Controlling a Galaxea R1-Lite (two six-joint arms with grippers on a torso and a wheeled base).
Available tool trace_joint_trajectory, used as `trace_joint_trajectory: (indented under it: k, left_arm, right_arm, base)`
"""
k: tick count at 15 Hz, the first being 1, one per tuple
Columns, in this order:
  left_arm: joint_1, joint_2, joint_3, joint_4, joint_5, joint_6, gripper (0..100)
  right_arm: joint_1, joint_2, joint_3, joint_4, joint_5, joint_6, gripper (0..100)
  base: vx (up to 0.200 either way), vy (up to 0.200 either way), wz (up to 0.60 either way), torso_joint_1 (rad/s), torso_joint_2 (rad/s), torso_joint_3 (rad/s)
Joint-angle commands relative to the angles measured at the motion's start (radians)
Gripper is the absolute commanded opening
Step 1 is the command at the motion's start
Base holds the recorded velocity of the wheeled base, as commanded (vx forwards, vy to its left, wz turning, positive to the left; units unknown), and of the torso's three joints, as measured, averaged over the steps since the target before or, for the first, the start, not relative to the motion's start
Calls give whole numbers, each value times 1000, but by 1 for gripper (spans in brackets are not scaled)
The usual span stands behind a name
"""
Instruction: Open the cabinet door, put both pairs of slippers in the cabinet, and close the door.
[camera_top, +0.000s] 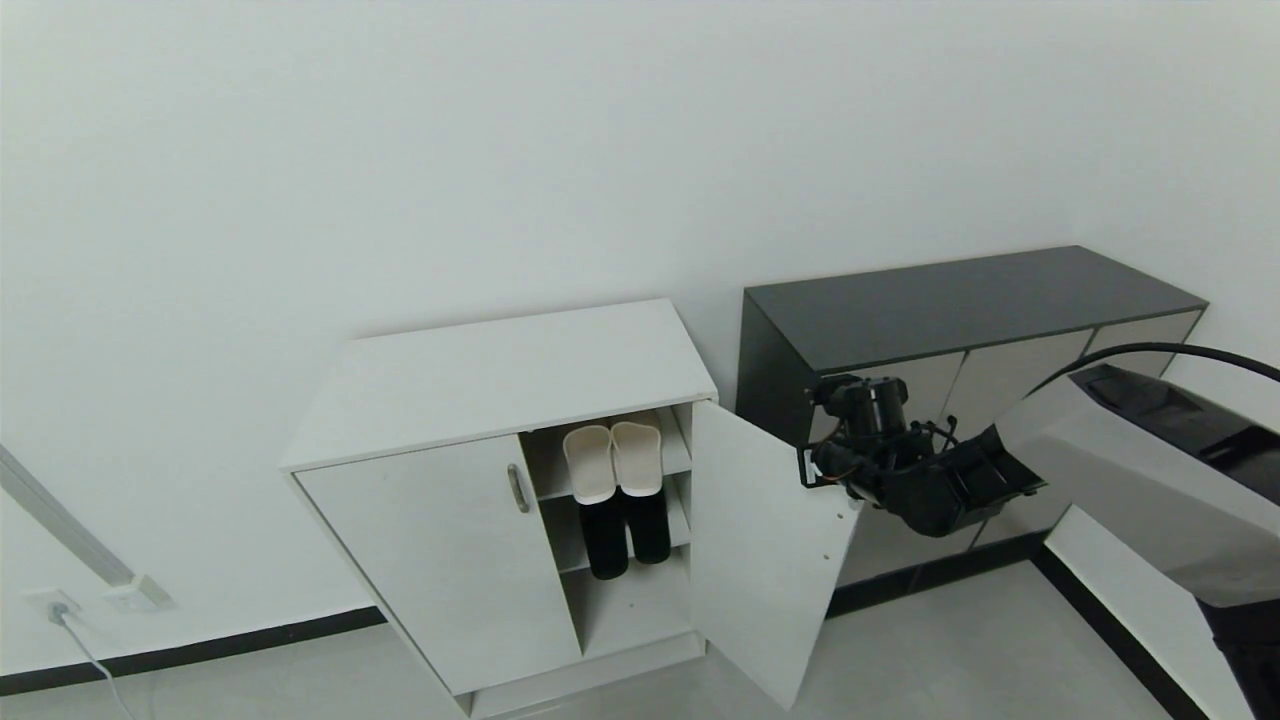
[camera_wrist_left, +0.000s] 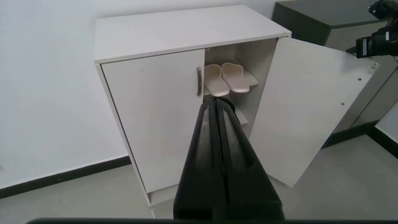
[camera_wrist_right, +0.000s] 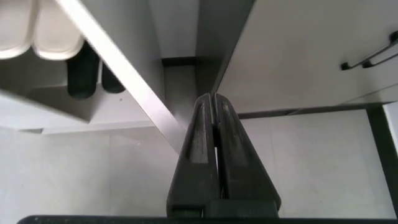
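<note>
Nearly finished, I'd say. White cabinet (camera_top: 500, 370) is standing against the wall, with its right door (camera_top: 760, 540) hanging wide open and its left door (camera_top: 440, 560) sitting shut.

Both pairs are already lying inside. The white slippers (camera_top: 612, 460) are resting on the upper shelf, and the black slippers (camera_top: 625, 535) are sitting on the shelf directly below them. No footwear is lying on the floor in front. So opening and loading are looking done, and closing the right door is the one step waiting.

The right gripper (camera_top: 815, 470) is hovering just beside the top free corner of the open door, on its outer face. Its fingers are pressing together and holding nothing. In the right wrist view the door's edge is running across just ahead of the right gripper (camera_wrist_right: 214, 99). I cannot tell whether they are touching. That placement is looking right for pushing the door shut, I'm guessing.

The left gripper (camera_wrist_left: 216, 106) is hanging well apart from the cabinet and pointing at the opening. It is also closed and empty, and it is not looking needed for the last step.

A dark cabinet (camera_top: 950, 300) is standing just beside the white one, behind the open door.
</note>
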Motion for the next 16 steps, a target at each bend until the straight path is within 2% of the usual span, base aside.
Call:
trace_joint_trajectory:
  k: [1, 8, 16]
  left_arm:
    - [0, 0, 0, 1, 0, 0, 0]
    - [0, 0, 0, 1, 0, 0, 0]
    - [0, 0, 0, 0, 0, 0, 0]
  right_arm:
    - [21, -28, 24, -9, -2, 0, 0]
    - [187, -94, 174, -84, -8, 0, 0]
    - [231, -180, 275, -187, 0, -39, 0]
  base:
    - [0, 0, 0, 0, 0, 0]
    - [0, 0, 0, 0, 0, 0]
    - [0, 0, 0, 0, 0, 0]
